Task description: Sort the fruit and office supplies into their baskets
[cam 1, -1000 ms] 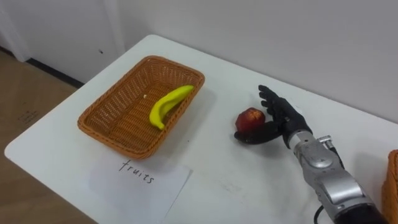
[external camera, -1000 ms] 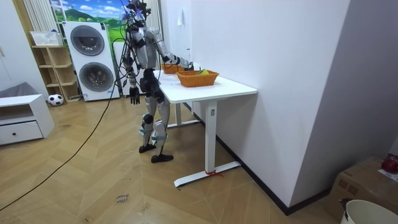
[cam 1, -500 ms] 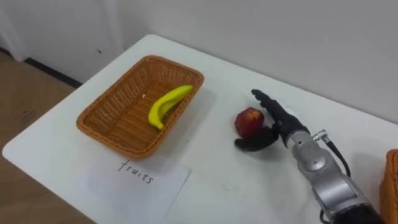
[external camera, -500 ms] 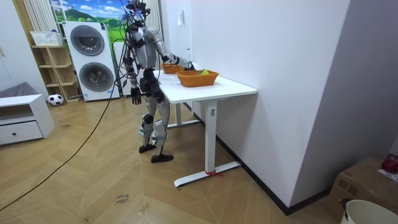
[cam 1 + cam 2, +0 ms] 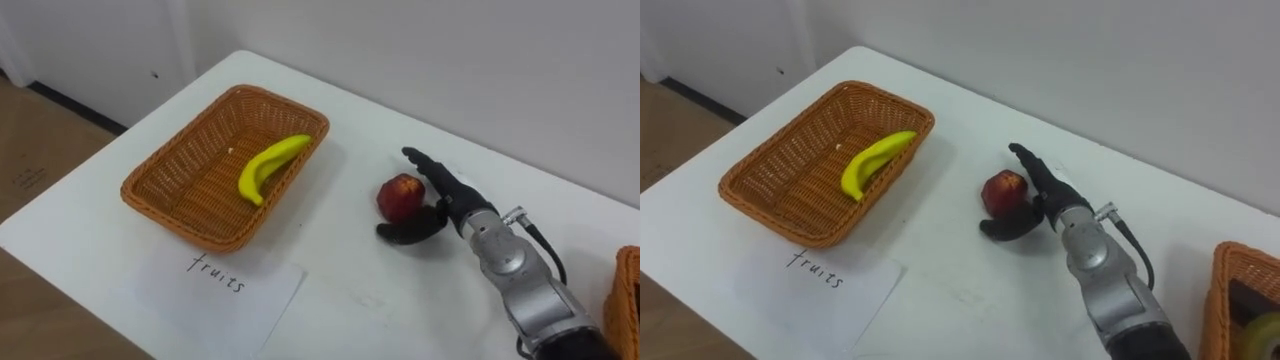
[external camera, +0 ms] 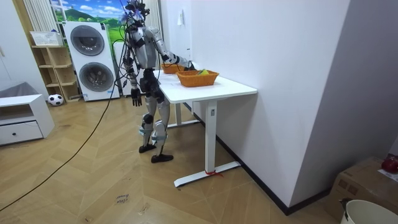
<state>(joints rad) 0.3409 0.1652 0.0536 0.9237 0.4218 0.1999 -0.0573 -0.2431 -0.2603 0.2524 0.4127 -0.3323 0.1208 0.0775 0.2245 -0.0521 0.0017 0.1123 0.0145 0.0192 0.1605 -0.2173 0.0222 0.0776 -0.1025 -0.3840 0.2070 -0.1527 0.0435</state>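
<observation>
- Bare table [image 5: 340, 270] lies open at the apple's [image 5: 399, 194] 9 o'clock, up to the fruit basket [image 5: 190, 185]; we see room there for a hand.
- Our right hand [image 5: 452, 206] blocks the apple's 3 o'clock, with straight fingers behind it and the thumb at its 5 o'clock.
- The wall [image 5: 450, 60] stands at 12 o'clock beyond a strip of tabletop.
- The basket's raised rim bars low entry. The banana [image 5: 268, 166] fills its 3 o'clock part; the rest is free.
- A paper sheet [image 5: 215, 295] lies flat at the basket's 5 o'clock.
- A second basket [image 5: 630, 300] stands at the hand's 4 o'clock.
</observation>
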